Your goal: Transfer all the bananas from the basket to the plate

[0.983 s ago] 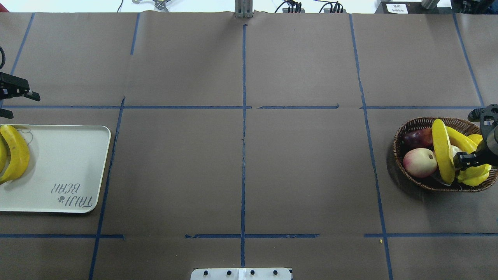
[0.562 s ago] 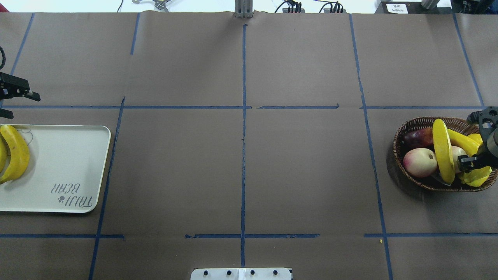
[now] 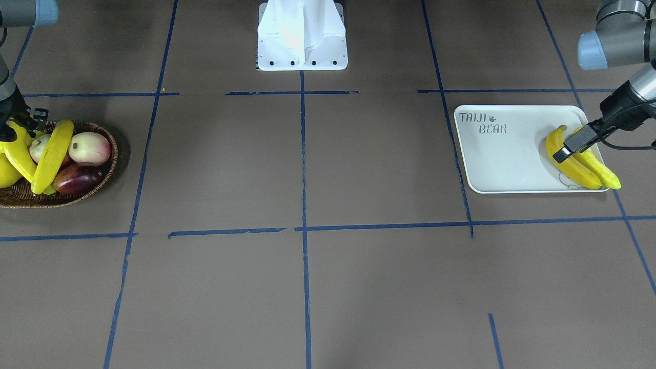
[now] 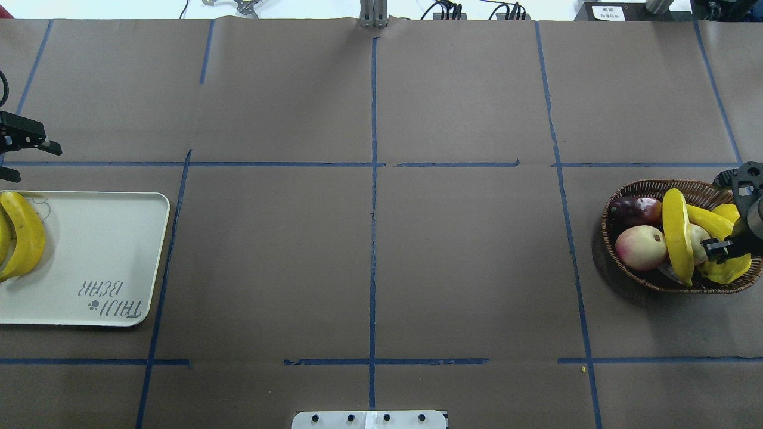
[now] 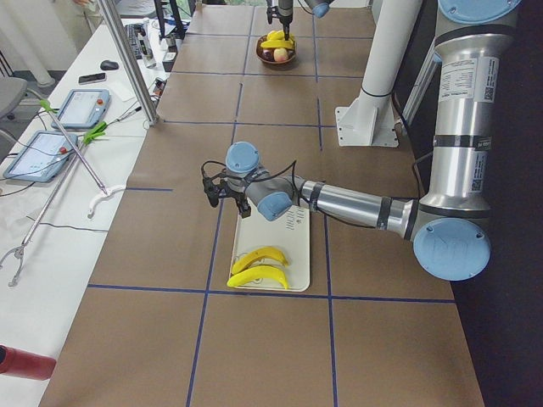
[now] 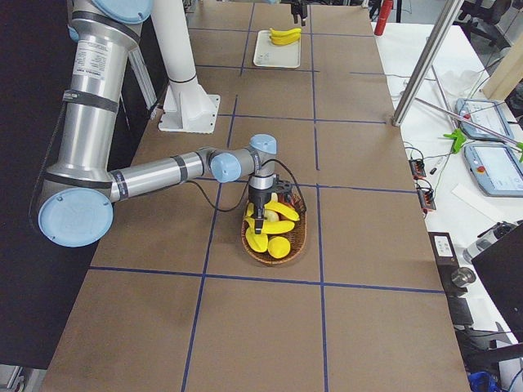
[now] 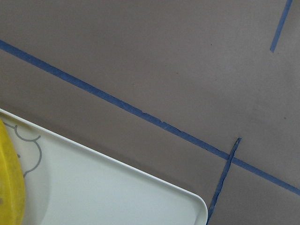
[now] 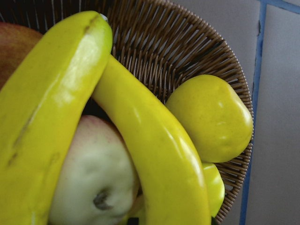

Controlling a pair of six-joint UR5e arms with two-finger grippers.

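Observation:
The wicker basket [image 4: 638, 189] sits at the table's right end and holds two bananas. One banana [image 4: 678, 235] stands on edge across the middle. The other banana [image 4: 709, 221] slants beneath it, and both fill the right wrist view [image 8: 150, 154]. My right gripper [image 4: 728, 214] is partly closed low over the basket's right side, one finger [image 4: 718, 248] beside the upright banana. Two bananas [image 4: 24, 235] lie on the cream plate [image 4: 101, 250] at the left end, also in the front view [image 3: 576, 164]. My left gripper [image 4: 33, 161] is open and empty above the plate's far edge.
The basket also holds a peach [image 4: 641, 247], a dark red plum [image 4: 635, 210], a plump yellow pear-shaped fruit [image 8: 211, 117] and a stubby yellow-green fruit [image 4: 724, 271]. The robot's base plate [image 4: 369, 419] is at the near middle edge. Blue tape lines cross the brown table.
My right gripper has closed further in the basket. The upright banana, the peach and the plum have shifted a little. The left arm has not moved.

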